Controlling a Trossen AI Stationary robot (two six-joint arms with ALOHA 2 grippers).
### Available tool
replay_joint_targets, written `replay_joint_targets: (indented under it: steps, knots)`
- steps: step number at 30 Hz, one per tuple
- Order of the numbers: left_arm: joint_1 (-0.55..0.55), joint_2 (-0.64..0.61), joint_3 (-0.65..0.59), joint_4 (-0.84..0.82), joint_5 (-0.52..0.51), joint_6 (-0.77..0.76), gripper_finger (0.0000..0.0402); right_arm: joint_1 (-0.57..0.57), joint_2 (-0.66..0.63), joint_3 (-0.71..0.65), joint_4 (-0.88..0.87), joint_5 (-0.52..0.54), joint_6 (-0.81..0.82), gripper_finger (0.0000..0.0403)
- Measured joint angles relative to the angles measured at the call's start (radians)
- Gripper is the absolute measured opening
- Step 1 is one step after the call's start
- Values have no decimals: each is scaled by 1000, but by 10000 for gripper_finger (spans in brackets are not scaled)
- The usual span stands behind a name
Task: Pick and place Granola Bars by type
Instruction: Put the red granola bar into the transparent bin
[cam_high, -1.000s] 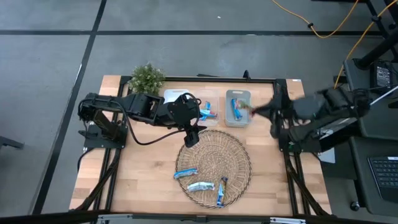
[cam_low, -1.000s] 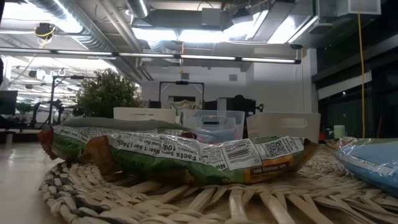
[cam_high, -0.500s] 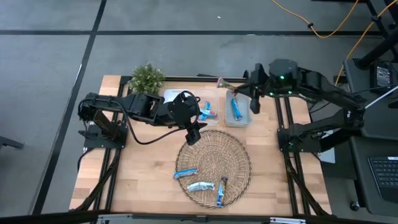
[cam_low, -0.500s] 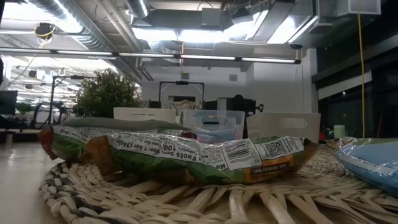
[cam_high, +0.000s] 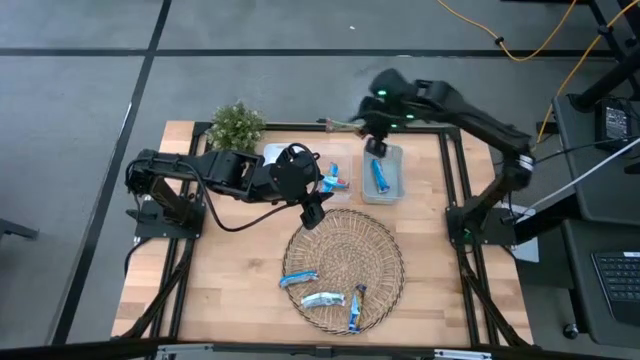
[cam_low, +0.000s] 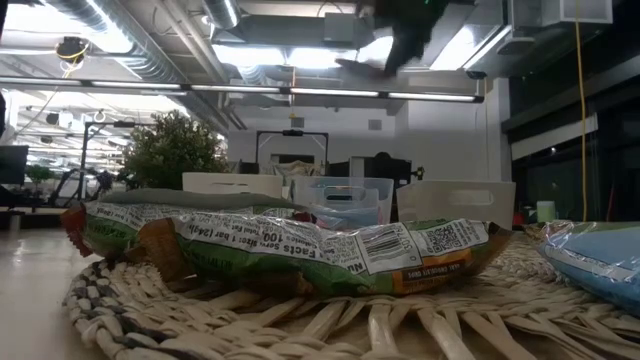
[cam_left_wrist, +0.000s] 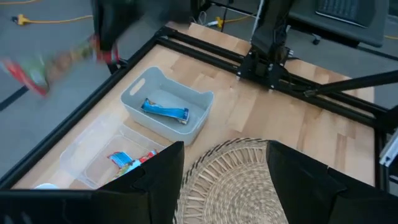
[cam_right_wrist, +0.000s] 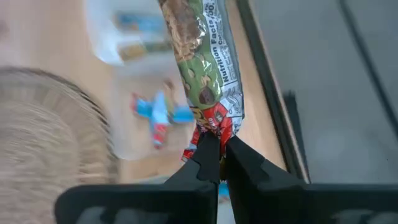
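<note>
My right gripper (cam_high: 372, 128) hangs high over the table's far edge, beyond the grey bin (cam_high: 383, 172), and is shut on a green and red granola bar (cam_right_wrist: 200, 59). In the low view it is a dark blur (cam_low: 395, 40) at the top. My left gripper (cam_high: 312, 211) stands open and empty (cam_left_wrist: 224, 155) at the far left rim of the wicker tray (cam_high: 390, 250). Three blue and white bars (cam_high: 323, 299) lie on the tray. One blue bar (cam_left_wrist: 165, 110) lies in the grey bin. A blue and red one (cam_left_wrist: 127, 162) lies in the clear bin (cam_high: 335, 178). My right gripper pinches the bar's red crimped end (cam_right_wrist: 214, 124) between its two fingers. The bar is lifted clear of everything. It sticks straight out past the fingertips, and its green free end (cam_high: 335, 124) points toward the table's left.
A white bin (cam_high: 278, 155) and a small potted plant (cam_high: 236, 126) stand at the far left. In the low view a green wrapped bar (cam_low: 300, 250) and a blue one (cam_low: 600, 260) lie on the wicker. Bare wood (cam_high: 230, 270) shows left of the tray.
My right arm has swung from the table's right side toward the far edge and left, passing over the grey bin and sinking, and has carried the green bar along in its shut fingers. In the low view it has come in at the top.
</note>
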Motion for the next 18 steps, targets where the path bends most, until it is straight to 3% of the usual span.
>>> replay_joint_targets:
  steps: [7,18]
  knots:
    - [0,0,0,-1,-3,-22,219,-19,143,-102,99,-2,-23,16]
    - [7,0,0,-6,-1,1,219,-18,231,-147,187,-6,-25,19]
